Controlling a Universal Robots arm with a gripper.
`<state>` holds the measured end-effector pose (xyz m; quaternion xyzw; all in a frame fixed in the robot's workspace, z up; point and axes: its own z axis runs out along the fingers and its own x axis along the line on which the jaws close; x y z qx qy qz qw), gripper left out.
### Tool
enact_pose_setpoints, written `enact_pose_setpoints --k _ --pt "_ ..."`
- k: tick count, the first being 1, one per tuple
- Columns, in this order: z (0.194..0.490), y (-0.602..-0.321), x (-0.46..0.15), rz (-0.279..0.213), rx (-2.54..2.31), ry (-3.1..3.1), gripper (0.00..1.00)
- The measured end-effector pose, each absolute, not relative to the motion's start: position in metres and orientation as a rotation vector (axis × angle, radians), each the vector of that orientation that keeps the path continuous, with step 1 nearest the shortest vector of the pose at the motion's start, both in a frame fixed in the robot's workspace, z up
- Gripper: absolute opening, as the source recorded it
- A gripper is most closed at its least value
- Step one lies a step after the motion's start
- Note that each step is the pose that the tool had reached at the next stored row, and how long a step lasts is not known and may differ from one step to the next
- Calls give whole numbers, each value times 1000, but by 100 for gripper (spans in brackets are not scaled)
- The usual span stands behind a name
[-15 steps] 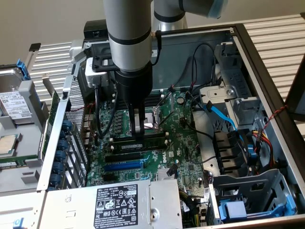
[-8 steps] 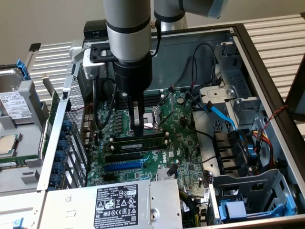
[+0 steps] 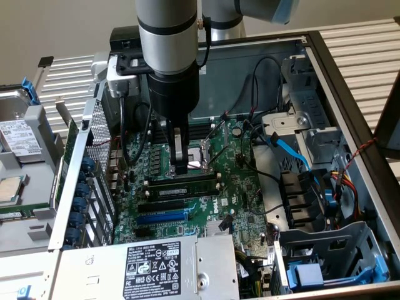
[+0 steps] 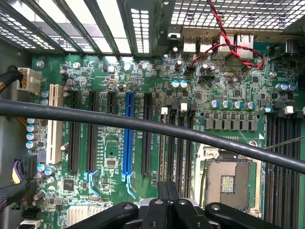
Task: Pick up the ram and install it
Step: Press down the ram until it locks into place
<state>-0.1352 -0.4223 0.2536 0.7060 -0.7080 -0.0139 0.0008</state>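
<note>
Pale ribbed metal bench, slatted. Carried directly: open grey steel computer case, laid on its side; grey drive tray with labelled hard disk, at exterior view's left, just beside case.

Open computer case on slatted table. Inside, green motherboard with blue slot, red-black wires, power supply.
</note>
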Motion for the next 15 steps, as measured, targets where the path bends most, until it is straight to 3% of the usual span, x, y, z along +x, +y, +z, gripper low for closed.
enact_pose_setpoints --k 15 --pt "254 -422 -135 -44 2162 -2277 11"
